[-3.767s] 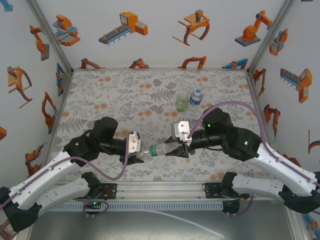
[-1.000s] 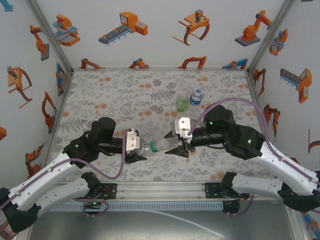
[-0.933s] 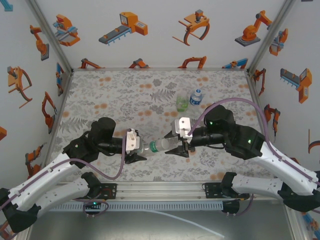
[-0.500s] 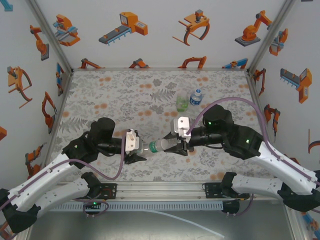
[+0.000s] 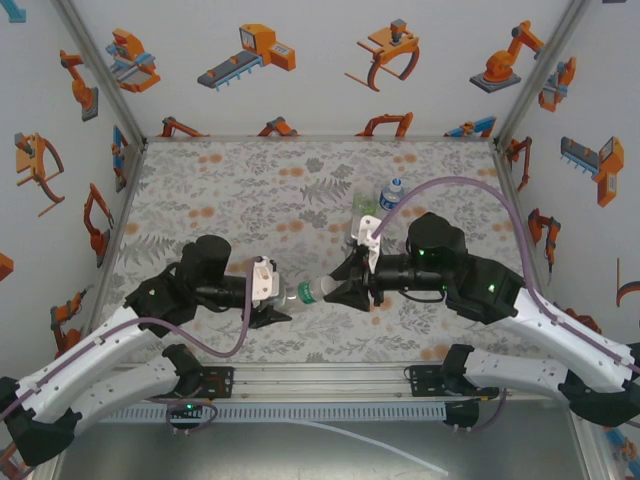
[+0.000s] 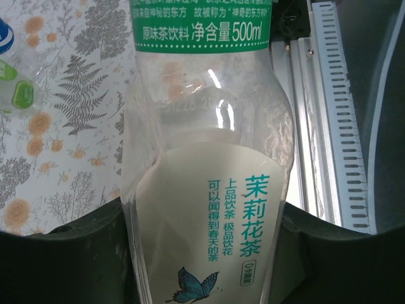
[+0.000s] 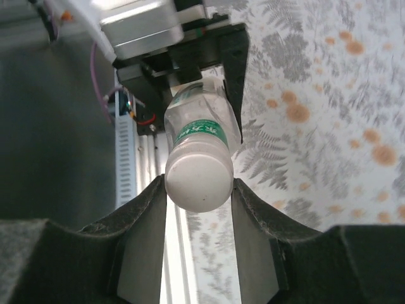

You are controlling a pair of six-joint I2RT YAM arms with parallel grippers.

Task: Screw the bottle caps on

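Note:
A colourless bottle point(image 5: 312, 293) with a green label hangs tilted above the table between my two arms. My left gripper point(image 5: 281, 300) is shut on its lower body, which in the left wrist view is the printed bottle point(image 6: 209, 158) squeezed between the dark fingers point(image 6: 69, 253). Its neck points right, at my right gripper point(image 5: 347, 290). In the right wrist view the white bottle cap point(image 7: 199, 180) sits on the neck, and the right gripper point(image 7: 199, 193) is shut on it, both pads point(image 7: 142, 240) touching its sides.
A green-tinted bottle point(image 5: 362, 207) and a blue-labelled bottle point(image 5: 392, 193) stand at the back of the floral table point(image 5: 220, 190), just behind the right wrist. An aluminium rail point(image 5: 320, 380) runs along the near edge. Printed walls enclose three sides.
The right gripper has rolled about its wrist, its jaws shut on the white cap. The left gripper and the bottle have stayed nearly still.

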